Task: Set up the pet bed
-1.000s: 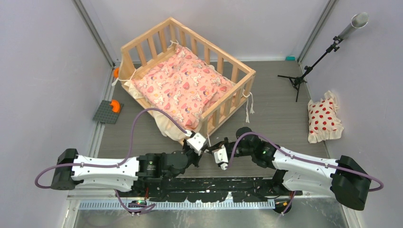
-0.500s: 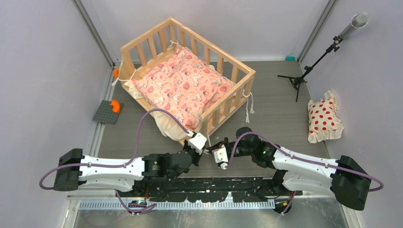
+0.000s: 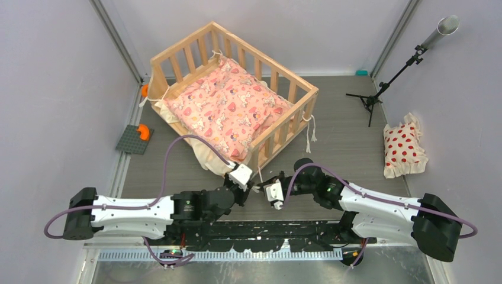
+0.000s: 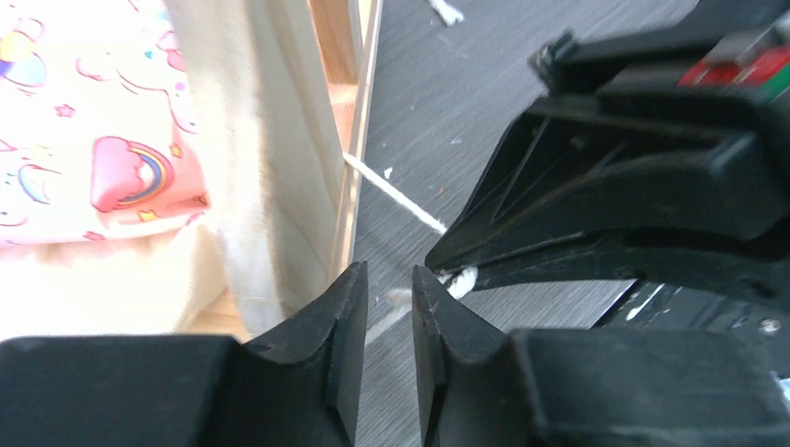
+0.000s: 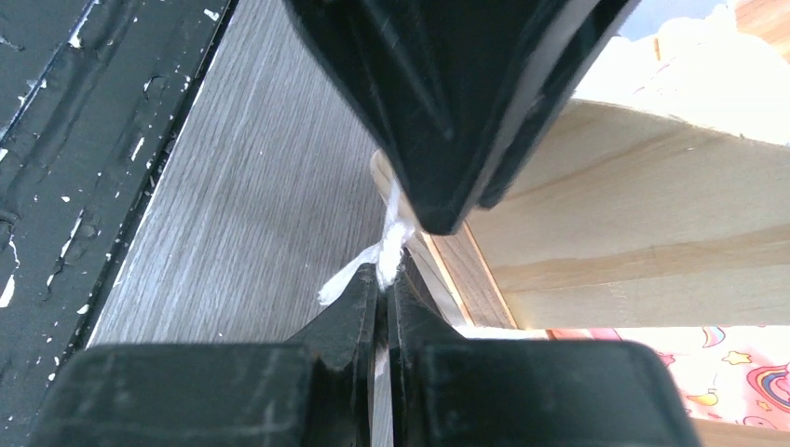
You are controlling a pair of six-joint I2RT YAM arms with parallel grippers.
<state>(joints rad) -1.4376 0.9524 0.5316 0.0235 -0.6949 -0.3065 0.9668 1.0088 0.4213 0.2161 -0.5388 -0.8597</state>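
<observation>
The pet bed (image 3: 266, 58) sits on the far left-centre part of the table (image 3: 343, 136), turned at an angle, with the pink cushion (image 3: 228, 109) already lying inside it. The white pillow with red dots (image 3: 404, 148) lies well apart on the right and is not yet in the bed. Both arms meet at the bed's near corner, so the step in hand looks like fastening one of the cushion's ties to the frame there. The right end effector (image 5: 385, 277) is pinched closed on the tie (image 5: 389, 244), a thin white cord that runs up toward the wooden corner. The left end effector (image 4: 389, 279) is just beside it, tip to tip, its jaws parted by a narrow gap. A bit of cord lies at that gap, but it does not look clamped. The next move likely calls for the left arm to take a fresh hold on the loose strand while the right keeps the cord taut, then to draw it round or through. The cord is thin and both tips are crowded together, so careful aim matters.
</observation>
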